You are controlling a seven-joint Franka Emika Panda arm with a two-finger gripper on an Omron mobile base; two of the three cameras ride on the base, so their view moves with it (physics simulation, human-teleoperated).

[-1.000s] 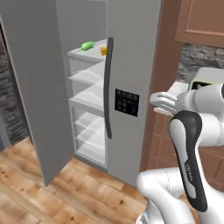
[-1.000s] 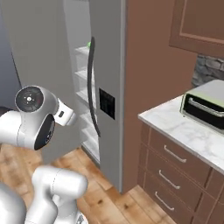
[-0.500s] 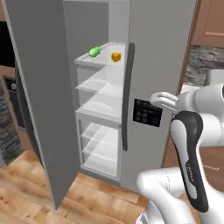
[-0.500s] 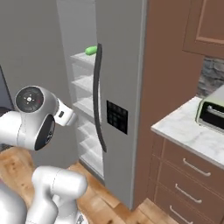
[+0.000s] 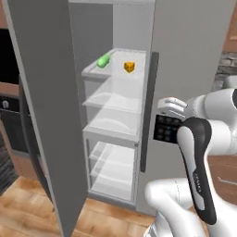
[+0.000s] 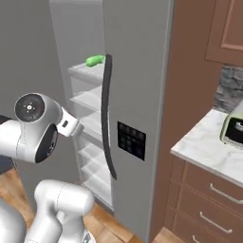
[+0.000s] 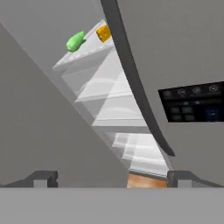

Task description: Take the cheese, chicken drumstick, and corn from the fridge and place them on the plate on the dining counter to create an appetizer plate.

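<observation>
On top fridge (image 5: 185, 41) shelf, corn (image 5: 103, 60), cheese (image 5: 129, 67) (tiny, blurred)

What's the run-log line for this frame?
stage: approaching fridge | door: open | top shelf: corn, cheese | gripper: open, empty

There is one fridge (image 5: 185, 55) with one open door (image 5: 44, 106). Inside sit one green corn (image 5: 103, 60) and one yellow cheese (image 5: 129, 67). One toaster oven (image 6: 233, 129) sits on one tabletop (image 6: 204, 152).
</observation>
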